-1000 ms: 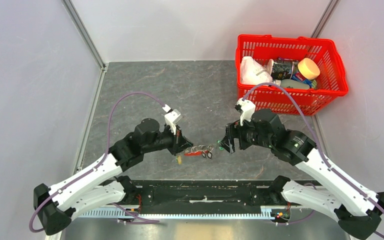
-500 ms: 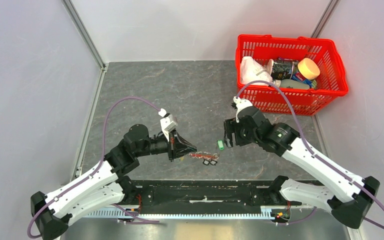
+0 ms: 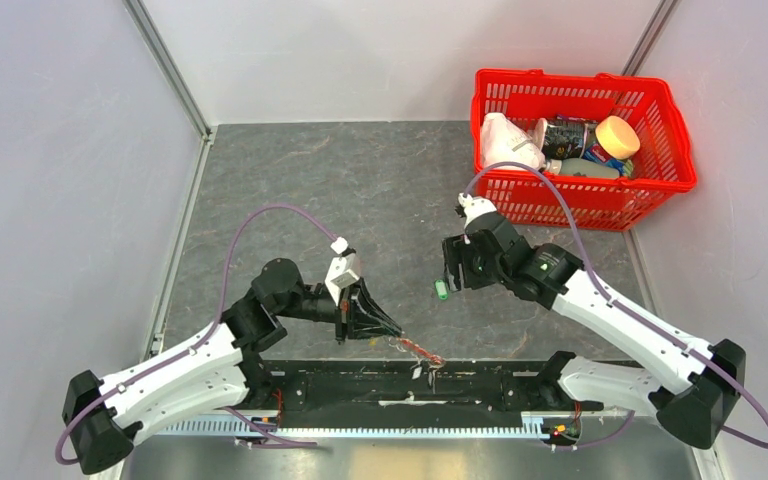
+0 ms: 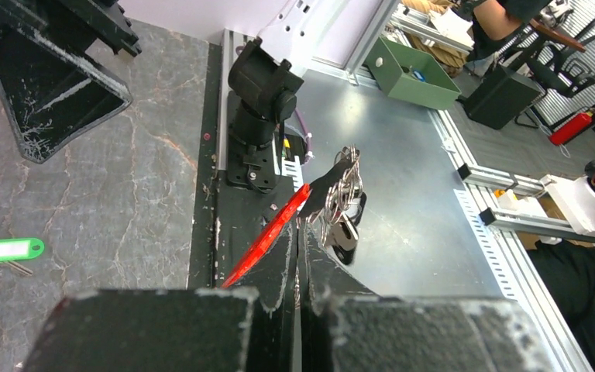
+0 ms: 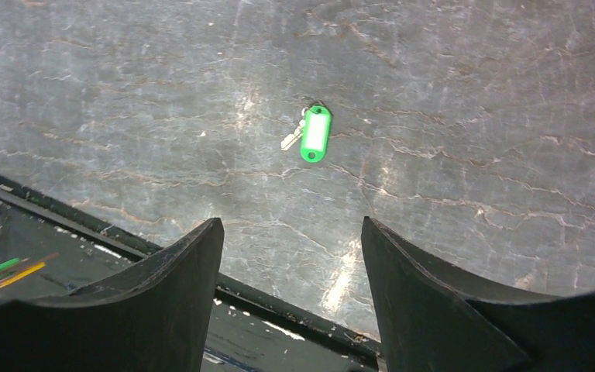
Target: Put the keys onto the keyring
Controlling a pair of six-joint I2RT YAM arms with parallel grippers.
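My left gripper (image 3: 392, 330) is shut on the red part of the keyring (image 3: 415, 348) and holds it up over the table's near edge. In the left wrist view the keyring (image 4: 267, 236) slants up from the closed left gripper (image 4: 300, 229), and several silvery keys (image 4: 345, 203) hang bunched at its far end. One key with a green tag (image 3: 441, 290) lies alone on the grey table. It shows in the left wrist view as the green-tagged key (image 4: 9, 249). My right gripper (image 3: 453, 272) hovers open well above this green-tagged key (image 5: 315, 133), holding nothing; the right gripper (image 5: 290, 225) has wide-spread fingers.
A red basket (image 3: 560, 210) full of packages stands at the back right. A black rail (image 3: 490, 385) carrying the arm bases runs along the near edge. Grey walls close in both sides.
My left gripper has swung toward the near edge, carrying the keyring and its keys off the table surface. My right gripper came down a little and its fingers narrowed a little; the green-tagged key stays put.
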